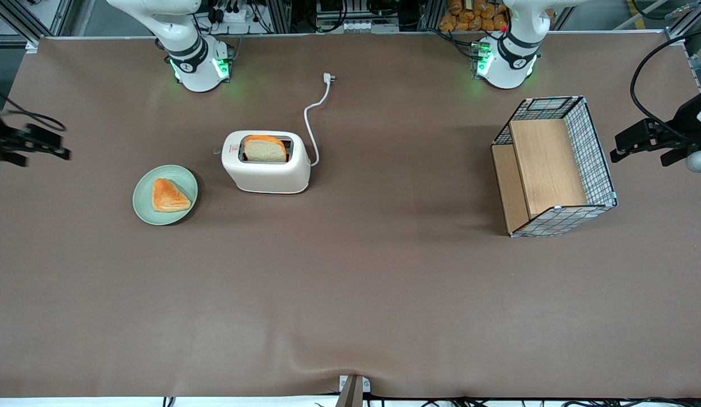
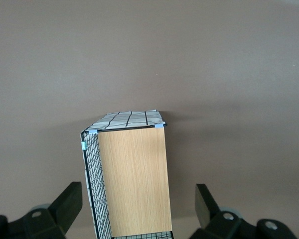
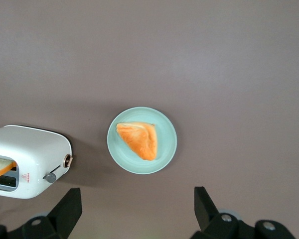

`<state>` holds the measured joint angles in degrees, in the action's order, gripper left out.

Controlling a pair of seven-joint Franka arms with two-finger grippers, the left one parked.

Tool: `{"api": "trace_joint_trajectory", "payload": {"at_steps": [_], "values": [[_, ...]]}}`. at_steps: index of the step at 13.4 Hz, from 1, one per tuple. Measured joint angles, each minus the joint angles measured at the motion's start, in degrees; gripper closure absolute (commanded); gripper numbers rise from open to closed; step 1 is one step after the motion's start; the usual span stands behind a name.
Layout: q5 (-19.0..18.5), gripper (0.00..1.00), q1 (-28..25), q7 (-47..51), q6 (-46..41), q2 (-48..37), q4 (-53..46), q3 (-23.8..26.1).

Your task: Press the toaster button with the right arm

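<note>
Toaster point(image 1: 265, 164) holds a bread slice point(image 1: 265, 149); open claw point(image 3: 137, 211) hangs above the plated pastry point(image 3: 138, 140).

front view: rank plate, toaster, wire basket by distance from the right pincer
Right pincer, open, hangs at the working arm's table end.
1. Plate, holding a pastry, nearest.
2. Toaster, mid-table beside the plate.
3. Wire basket, at the parked arm's end.

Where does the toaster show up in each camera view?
Front view: the toaster stands beside the green plate, bread in its slot; the gripper hangs open at the working arm's end of the table.
Right wrist view: toaster at the edge, partly cut off.
Left wrist view: not in it.
Shared landmark: the plate.
</note>
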<state>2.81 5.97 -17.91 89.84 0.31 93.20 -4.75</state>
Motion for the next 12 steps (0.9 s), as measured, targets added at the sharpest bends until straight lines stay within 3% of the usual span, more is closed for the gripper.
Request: {"api": "trace_joint_trajectory", "payload": {"at_steps": [3,7,12], "values": [[-0.2,0.0,-0.6,0.7,-2.6,2.9,-7.1,0.4],[-0.4,0.0,-3.5,14.1,-4.1,1.8,-9.7,0.7],[-0.7,0.0,-3.0,16.5,-5.8,-1.9,-9.0,0.1]]}}
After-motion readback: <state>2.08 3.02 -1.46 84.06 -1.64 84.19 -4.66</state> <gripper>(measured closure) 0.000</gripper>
